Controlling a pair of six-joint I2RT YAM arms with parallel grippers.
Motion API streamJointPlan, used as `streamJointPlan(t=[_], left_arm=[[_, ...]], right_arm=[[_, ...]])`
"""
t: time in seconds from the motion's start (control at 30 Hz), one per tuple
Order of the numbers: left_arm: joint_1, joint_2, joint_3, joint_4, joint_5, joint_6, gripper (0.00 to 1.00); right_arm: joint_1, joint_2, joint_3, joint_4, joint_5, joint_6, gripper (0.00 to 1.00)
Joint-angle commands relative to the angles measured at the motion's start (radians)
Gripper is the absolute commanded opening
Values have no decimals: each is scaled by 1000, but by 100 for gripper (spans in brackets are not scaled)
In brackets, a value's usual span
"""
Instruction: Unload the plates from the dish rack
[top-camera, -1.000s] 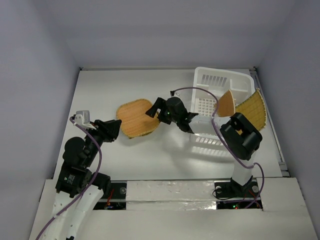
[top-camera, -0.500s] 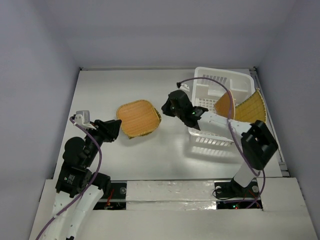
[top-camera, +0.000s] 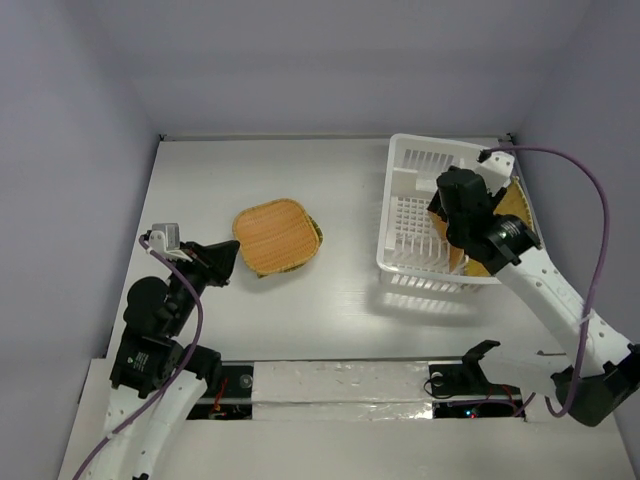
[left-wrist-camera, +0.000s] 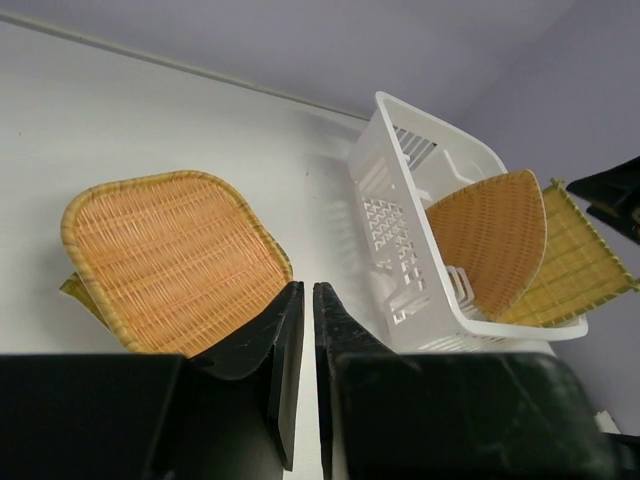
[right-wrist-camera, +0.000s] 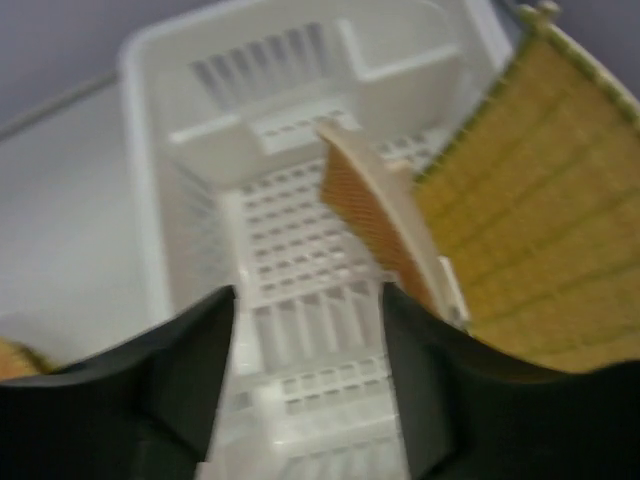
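The white dish rack (top-camera: 410, 215) stands at the right of the table. A round tan plate (right-wrist-camera: 365, 205) stands on edge inside it. A larger yellow square plate (right-wrist-camera: 520, 200) leans at its right wall. My right gripper (right-wrist-camera: 308, 295) is open and empty, hovering over the rack floor just left of the round plate; in the top view it (top-camera: 450, 220) is above the rack. A tan plate (top-camera: 275, 235) lies on the table, on top of another plate. My left gripper (left-wrist-camera: 302, 300) is shut and empty, near that stack's left edge.
The rack (left-wrist-camera: 400, 230), round plate (left-wrist-camera: 490, 240) and square plate (left-wrist-camera: 575, 265) also show in the left wrist view. The table's right edge rail (top-camera: 545, 250) runs close behind the square plate. A purple cable (top-camera: 590, 220) loops above the right arm.
My right arm has left the plate on the table stack and swung right, back over the dish rack, jaws open. The left arm has not moved.
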Motion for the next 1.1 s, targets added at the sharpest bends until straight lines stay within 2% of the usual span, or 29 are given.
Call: streamJointPlan(t=[0.0,0.07,0.27,0.57,0.6,0.67,0.9,1.07], left_arm=[[-4,-17,-5,50,13,10,6],[-4,-19,-3,45,10,10,9],[-13,-28,0,42,6,10,19],[-13,-37,0,42,7,10,23],[-13,-36,0,42,6,10,23],[-13,-39,0,44,6,10,23],[-22,-40,-2,45,10,8,23],[-22,-40,-2,45,10,5,24]], right_arm=[[-57,63,2,-251,86,-66,72],[-92,106,10,-260,61,-114,76],[-176,212,45,-226,66,-190,74],[-220,350,44,-143,98,-286,45],[-220,358,48,-148,104,-290,38],[-220,369,61,-155,126,-296,31],[-220,312,105,-195,167,-353,4],[-220,268,128,-225,184,-362,0]])
